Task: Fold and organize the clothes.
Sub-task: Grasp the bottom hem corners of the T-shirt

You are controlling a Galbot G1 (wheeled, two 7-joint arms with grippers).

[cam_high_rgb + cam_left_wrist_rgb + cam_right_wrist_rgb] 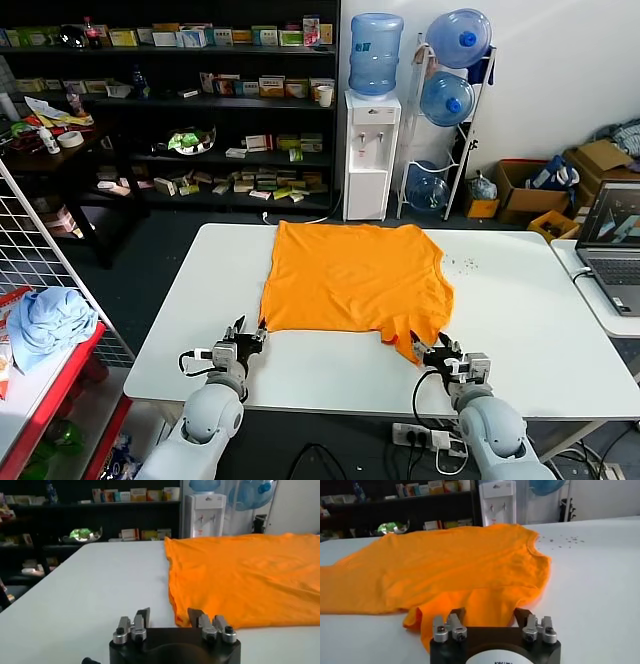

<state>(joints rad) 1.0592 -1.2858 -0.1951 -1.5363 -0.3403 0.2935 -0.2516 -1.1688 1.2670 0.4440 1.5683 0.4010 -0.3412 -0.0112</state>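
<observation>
Left gripper [250, 331]: sits near the table's front edge, at the shirt's front-left corner; the left wrist view shows its fingers [143, 616] spread wide, with the corner of the hem just ahead of them and nothing held.

Shirt [350, 277]: orange, spread mostly flat on the middle of the white table [520, 310], reaching from near the far edge toward the front edge; its front-right corner is rumpled and folded over.

Right gripper [437, 350]: sits near the front edge at the shirt's front-right corner; the right wrist view shows its fingers [455, 616] spread wide, with the rumpled orange cloth lying between and ahead of them, not clamped.

Specks [462, 264]: small dark bits on the table right of the shirt.
</observation>
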